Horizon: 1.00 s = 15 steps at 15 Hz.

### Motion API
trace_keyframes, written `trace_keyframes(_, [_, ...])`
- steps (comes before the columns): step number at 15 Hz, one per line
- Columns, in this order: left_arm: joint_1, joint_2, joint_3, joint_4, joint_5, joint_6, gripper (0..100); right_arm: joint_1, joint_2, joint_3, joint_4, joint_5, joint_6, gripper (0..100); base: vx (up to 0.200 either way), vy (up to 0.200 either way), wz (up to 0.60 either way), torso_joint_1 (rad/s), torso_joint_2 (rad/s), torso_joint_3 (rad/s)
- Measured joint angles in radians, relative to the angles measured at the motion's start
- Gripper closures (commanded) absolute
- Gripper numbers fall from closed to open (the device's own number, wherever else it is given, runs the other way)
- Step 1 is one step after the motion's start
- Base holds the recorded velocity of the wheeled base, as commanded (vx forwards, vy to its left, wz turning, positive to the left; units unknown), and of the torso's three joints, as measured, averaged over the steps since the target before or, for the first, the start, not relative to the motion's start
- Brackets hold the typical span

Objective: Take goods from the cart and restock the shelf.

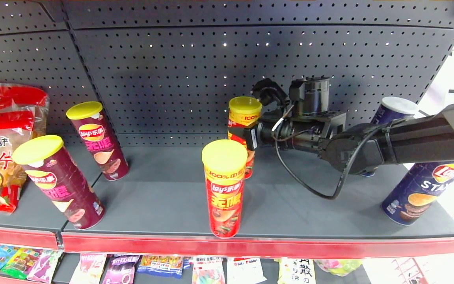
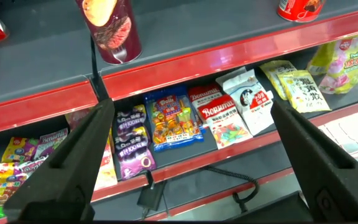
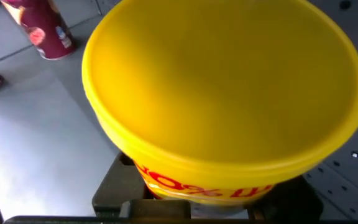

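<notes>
Front can (image 1: 224, 189) and rear can (image 1: 242, 118): red, yellow lids. Left cans (image 1: 59, 181): maroon, yellow lids. Right can (image 1: 418, 193): apparently navy. Shelf (image 1: 164, 193): grey, red-edged.

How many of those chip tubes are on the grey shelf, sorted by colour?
Maroon tubes: 2, the front maroon tube and the rear maroon tube.
Red tubes: 2, the front red tube and the rear red tube, which sits in the right gripper.
Blue tubes: 2, the front blue tube and the rear blue tube.
Total: 6.
</notes>
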Motion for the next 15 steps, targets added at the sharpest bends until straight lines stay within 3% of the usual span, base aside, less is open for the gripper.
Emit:
trace_keyframes(11, [0.000,0.000,0.000,0.000,0.000,0.000,0,0.004,0.008,0.000,0.000,-0.001,0.015,100,0.000,0.000,0.00,0.000,0.00,0.000])
trace_keyframes(12, [0.000,0.000,0.000,0.000,0.000,0.000,0,0.004,0.008,0.002,-0.001,-0.002,0.015,0,0.000,0.000,0.00,0.000,0.00,0.000])
trace_keyframes(15, [0.000,0.000,0.000,0.000,0.000,0.000,0,0.005,0.007,0.004,-0.003,-0.002,0.017,0,0.000,0.000,0.00,0.000,0.00,0.000])
